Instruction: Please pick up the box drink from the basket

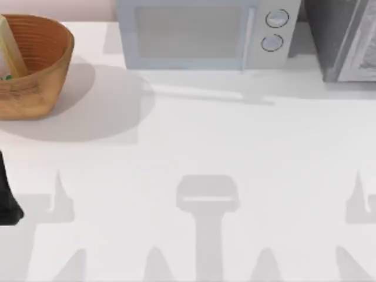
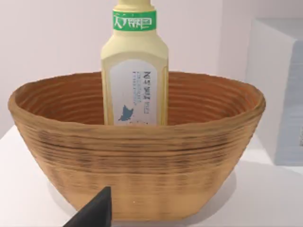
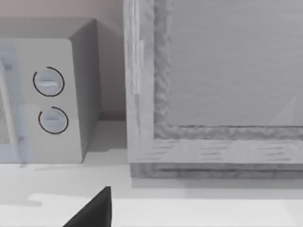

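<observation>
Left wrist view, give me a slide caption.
Box drink stands upright inside the woven basket on the white table.

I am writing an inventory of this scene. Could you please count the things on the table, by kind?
Drink bottles: 1, the box drink
Baskets: 1, the basket
Microwaves: 1, the microwave
Grey cabinets: 1, the cabinet
Total: 4

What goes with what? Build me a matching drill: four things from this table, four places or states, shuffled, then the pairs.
Things:
1. drink bottle
2. basket
3. microwave
4. left arm

Places or states:
A. back middle of the table
B. standing upright inside the basket
C. at the table's left edge, nearer the front
D. back left corner of the table

Pairs: 1-B, 2-D, 3-A, 4-C
</observation>
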